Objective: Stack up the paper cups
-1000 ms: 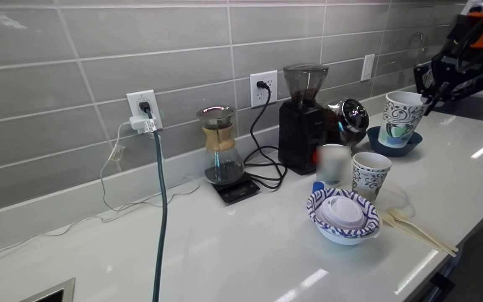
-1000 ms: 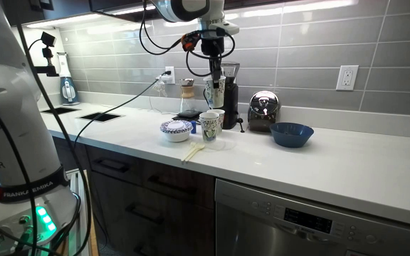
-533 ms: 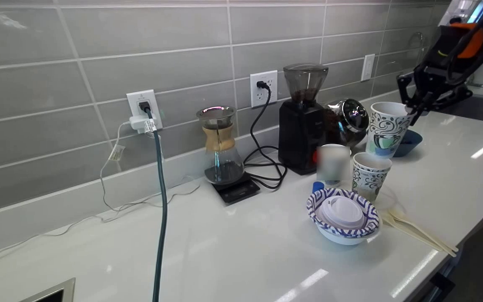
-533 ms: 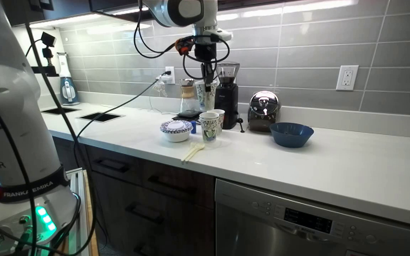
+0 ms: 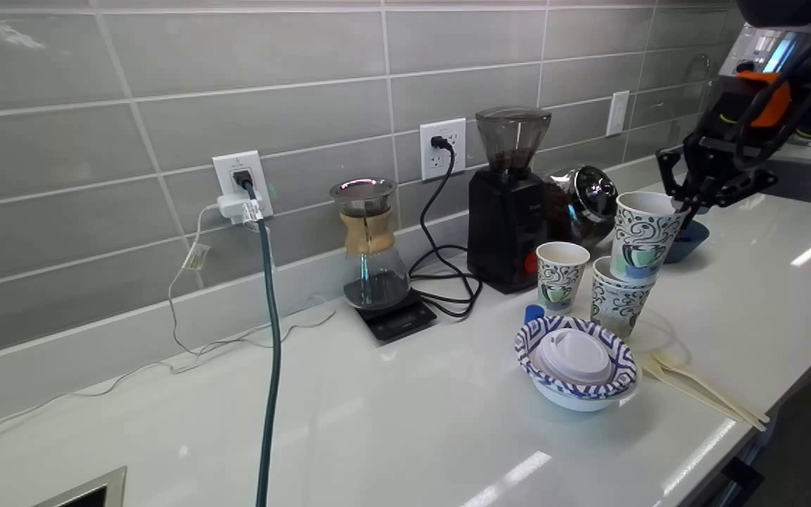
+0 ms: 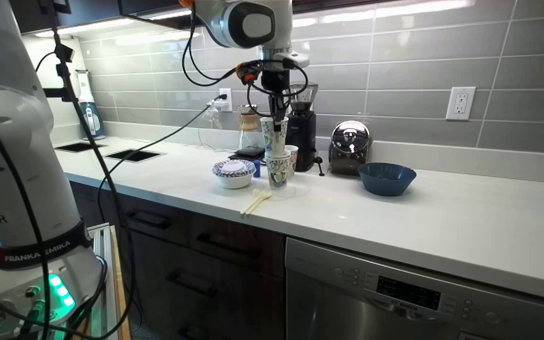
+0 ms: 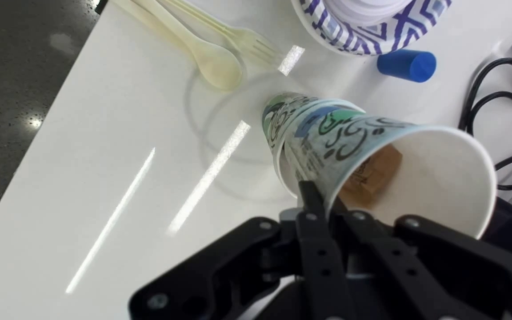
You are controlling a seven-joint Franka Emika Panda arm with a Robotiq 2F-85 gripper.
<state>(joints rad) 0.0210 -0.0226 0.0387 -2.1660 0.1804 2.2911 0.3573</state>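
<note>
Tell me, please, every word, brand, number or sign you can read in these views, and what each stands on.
"FRANKA EMIKA": the black band on the arm.
"AR": the arm, above the band, perhaps incomplete.
Perhaps "BOSCH": the dishwasher, too small to be sure.
Too blurred to read: lettering on the grinder, fine print on the upper cup, print on the brown thing inside it.

Grey tiled wall, white counter, dark drawers and steel dishwasher beneath, cabinets overhead, bright light strip, dark floor

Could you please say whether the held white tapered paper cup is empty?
Not empty: the wrist view shows an angular brown item inside the white tapered paper cup.
</note>
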